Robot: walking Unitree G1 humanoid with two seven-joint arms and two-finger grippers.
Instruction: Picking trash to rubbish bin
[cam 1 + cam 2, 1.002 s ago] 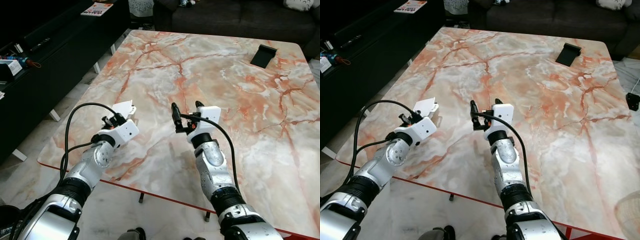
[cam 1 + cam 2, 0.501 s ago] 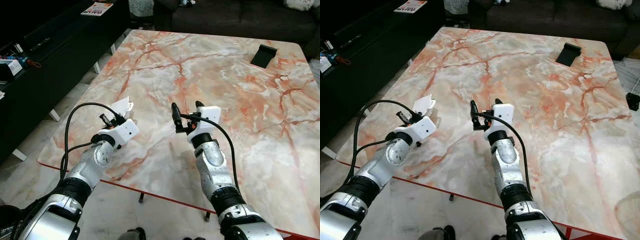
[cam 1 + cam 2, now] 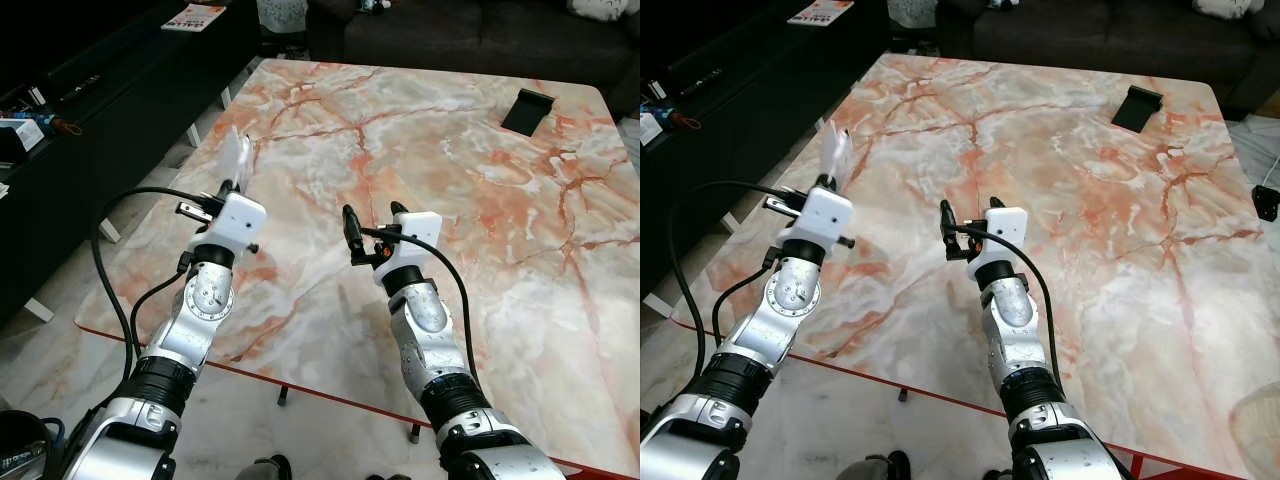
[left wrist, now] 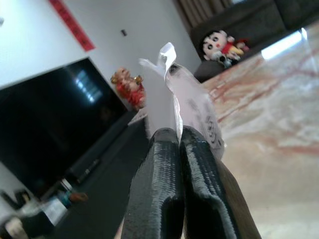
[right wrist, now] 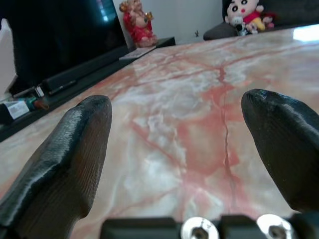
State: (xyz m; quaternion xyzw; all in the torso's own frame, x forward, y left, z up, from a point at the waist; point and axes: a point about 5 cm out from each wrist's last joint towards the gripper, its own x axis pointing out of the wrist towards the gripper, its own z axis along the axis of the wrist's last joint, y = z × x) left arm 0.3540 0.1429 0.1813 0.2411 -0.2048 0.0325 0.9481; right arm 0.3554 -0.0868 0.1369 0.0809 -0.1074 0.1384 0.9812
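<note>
Marble, orange-veined, tops the low table (image 3: 470,160) that spreads before the robot in the left eye view, with a dark sofa (image 3: 480,35) behind it and a black TV bench (image 3: 100,90) along the robot's left. The left gripper (image 3: 234,184) is raised over the table's left edge and pinches a white scrap (image 3: 236,158) of trash, which stands nearly on end, its long axis running up and away from the fingers. The right gripper (image 3: 372,216) hovers over the marble near the middle, fingers spread and holding nothing. A black stand (image 3: 527,110) sits far off near the table's right rear corner, and a magazine (image 3: 194,17) lies on the bench; its print is too small to read.

From the right eye, the same layout shows, the scrap (image 3: 833,150) upright above the white wrist housing, clear of the tabletop.

Through the left wrist view, the two black fingers (image 4: 160,169) are pressed together on the crinkled, translucent scrap (image 4: 192,107), which rises past their tips; dark printing on it cannot be read. Behind are a TV screen (image 4: 55,119), a red figurine (image 4: 130,85) and a cartoon doll (image 4: 219,44).

Through the right wrist view, the fingers (image 5: 75,144) stand wide apart over bare marble.
</note>
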